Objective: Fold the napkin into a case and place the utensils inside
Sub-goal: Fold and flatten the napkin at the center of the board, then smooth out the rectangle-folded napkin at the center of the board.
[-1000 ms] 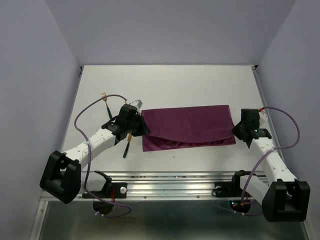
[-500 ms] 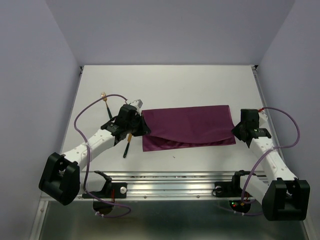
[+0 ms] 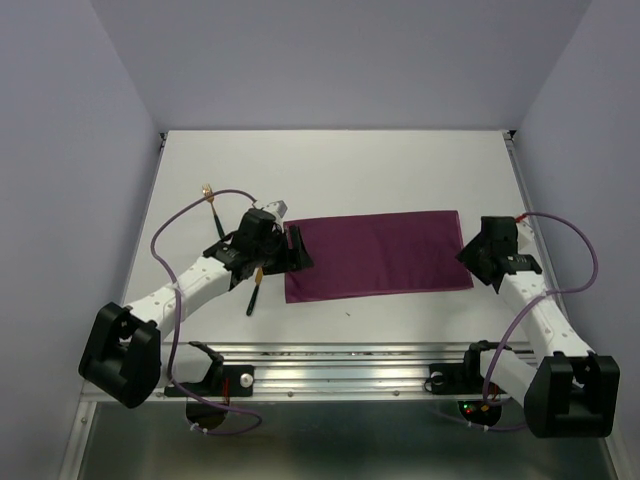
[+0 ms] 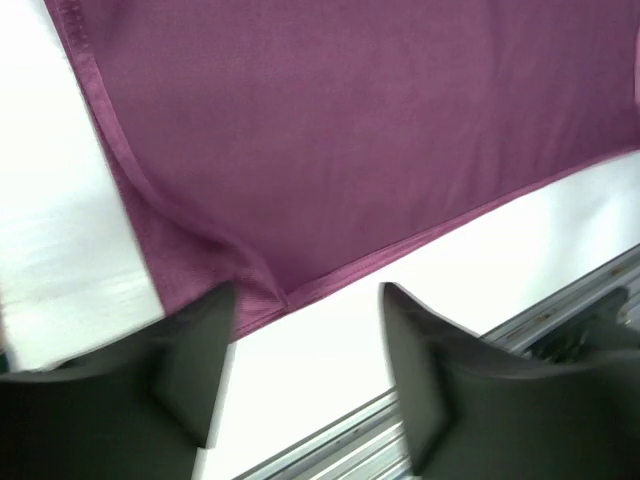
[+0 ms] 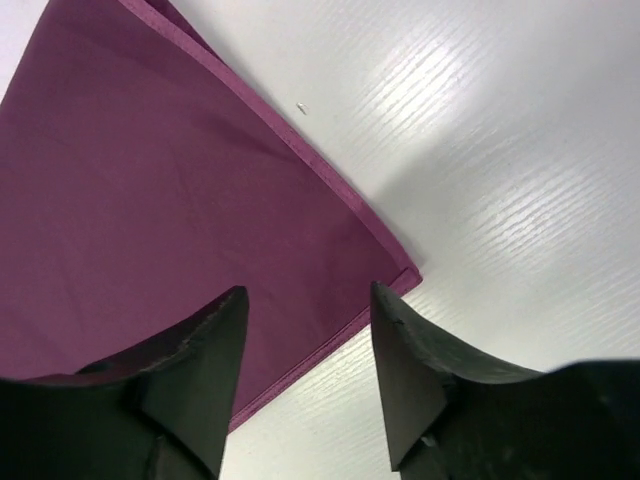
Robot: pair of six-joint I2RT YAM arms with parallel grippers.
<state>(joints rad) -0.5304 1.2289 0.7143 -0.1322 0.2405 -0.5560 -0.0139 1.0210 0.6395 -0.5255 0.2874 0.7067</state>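
top: high, rear, looking down | wrists: close, downward | shared: napkin (image 3: 375, 255)

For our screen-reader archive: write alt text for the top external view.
A plum-purple napkin, folded into a flat rectangle, lies on the white table. The left pincer and right pincer sit open at its short ends.

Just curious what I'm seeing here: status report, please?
Left gripper and right gripper open, over napkin corners. Napkin folded, lying flat. Two utensils lie outside, to its left; nothing on top.
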